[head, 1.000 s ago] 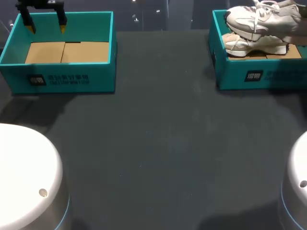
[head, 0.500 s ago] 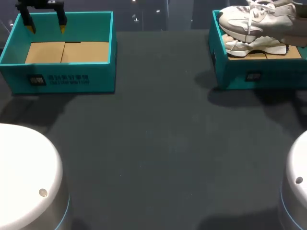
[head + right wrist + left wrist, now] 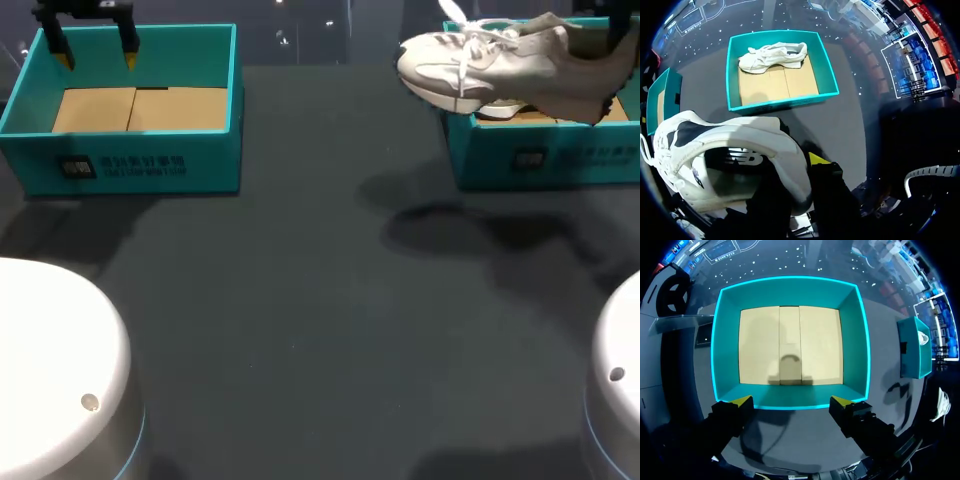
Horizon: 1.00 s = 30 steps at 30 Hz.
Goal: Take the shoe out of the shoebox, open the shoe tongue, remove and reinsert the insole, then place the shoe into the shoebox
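The shoe [image 3: 490, 65] hung in the air over the left wall of the right box [image 3: 540, 160]. Its toe stuck out past that wall towards the middle of the tabletop [image 3: 320, 320], and its heel pointed back at my right arm. Its long axis ran across the table, left to right, roughly level and sole down.

The right jaws were clenched on the heel collar. In the right wrist view one yellow tip [image 3: 817, 159] showed against the outside of the heel, while the other was hidden by the shoe. I judged the grip sound, since nothing else carried the shoe.

The left jaws were spread and empty, over the near part of the left box [image 3: 130, 165], well apart from the shoe. So the right arm alone had the shoe. I judged the open tabletop between the boxes the place to set it down, toe leading, with the left arm crossing afterwards for the tongue.

The head view showed the shoe's height and overhang. Only the right wrist view showed the shoe's mouth and the second shoe [image 3: 772, 56] lying whole along the box's far wall. The left wrist view showed mainly a bare cardboard floor [image 3: 790, 345], with both shoes small at the right
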Each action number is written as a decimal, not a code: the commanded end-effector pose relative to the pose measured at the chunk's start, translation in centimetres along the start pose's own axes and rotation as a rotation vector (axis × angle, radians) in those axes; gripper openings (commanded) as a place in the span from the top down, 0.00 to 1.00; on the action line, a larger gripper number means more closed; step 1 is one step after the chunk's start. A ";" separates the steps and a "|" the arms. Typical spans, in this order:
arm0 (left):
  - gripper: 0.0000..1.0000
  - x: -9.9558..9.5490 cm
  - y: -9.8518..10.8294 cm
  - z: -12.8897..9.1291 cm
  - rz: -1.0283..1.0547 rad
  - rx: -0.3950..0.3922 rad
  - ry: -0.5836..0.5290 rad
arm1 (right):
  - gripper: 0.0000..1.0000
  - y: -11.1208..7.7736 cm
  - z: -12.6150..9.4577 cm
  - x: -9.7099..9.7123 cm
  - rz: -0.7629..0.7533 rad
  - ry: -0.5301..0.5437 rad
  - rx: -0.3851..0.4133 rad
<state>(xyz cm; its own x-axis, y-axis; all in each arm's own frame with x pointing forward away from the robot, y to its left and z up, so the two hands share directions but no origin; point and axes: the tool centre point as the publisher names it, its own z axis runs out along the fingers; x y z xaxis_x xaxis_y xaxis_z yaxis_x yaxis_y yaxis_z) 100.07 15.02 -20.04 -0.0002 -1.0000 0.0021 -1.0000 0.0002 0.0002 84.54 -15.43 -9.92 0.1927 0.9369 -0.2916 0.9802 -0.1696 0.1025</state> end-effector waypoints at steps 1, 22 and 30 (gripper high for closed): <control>0.00 0.0 0.0 0.0 0.000 0.000 -0.001 | 1.00 -2.5 -0.2 2.4 -0.006 -0.010 -0.069; 0.00 0.0 0.0 0.0 0.000 0.000 -0.001 | 1.00 -5.2 0.0 5.1 -0.007 0.009 -0.027; 0.00 0.0 0.0 0.0 0.000 0.000 -0.001 | 1.00 -11.1 1.7 8.5 -0.099 -0.057 -0.033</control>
<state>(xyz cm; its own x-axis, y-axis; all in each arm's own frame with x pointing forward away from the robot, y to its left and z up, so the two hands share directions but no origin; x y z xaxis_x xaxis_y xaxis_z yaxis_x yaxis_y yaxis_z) 100.07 15.03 -20.04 0.0000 -1.0000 0.0020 -1.0000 0.0000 0.0003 76.51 -7.51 -14.04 0.0952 0.9419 -0.3221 0.9941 -0.0733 0.0795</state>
